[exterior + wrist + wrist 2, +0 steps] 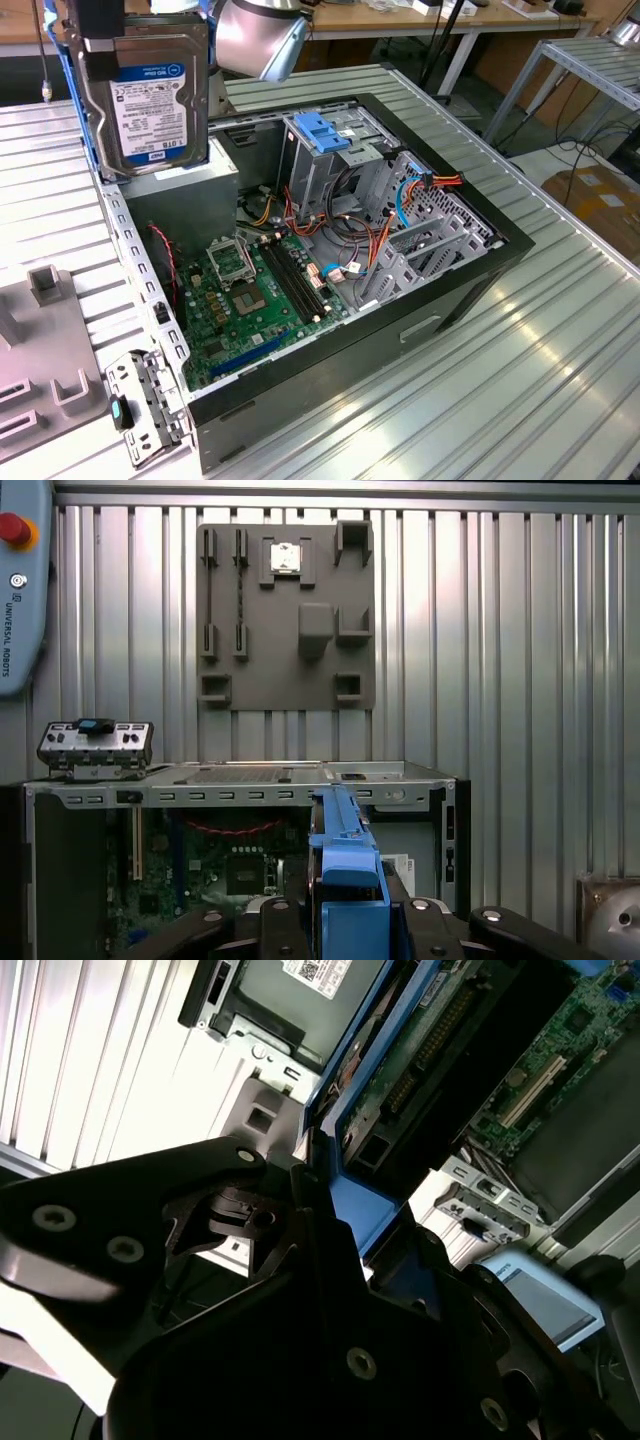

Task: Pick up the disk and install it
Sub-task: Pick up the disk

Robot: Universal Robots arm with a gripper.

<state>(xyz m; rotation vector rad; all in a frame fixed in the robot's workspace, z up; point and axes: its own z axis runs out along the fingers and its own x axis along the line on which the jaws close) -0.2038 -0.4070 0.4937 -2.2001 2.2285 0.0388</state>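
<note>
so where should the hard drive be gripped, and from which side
Probably its upper end, from above, pinching the two flat faces: the hard drive hangs upright above the open computer case, thin and flat, and the gripper is shut on it just so.

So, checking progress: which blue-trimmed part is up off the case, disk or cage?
The disk, clamped in the gripper above the case; the cage sits inside it.
</note>
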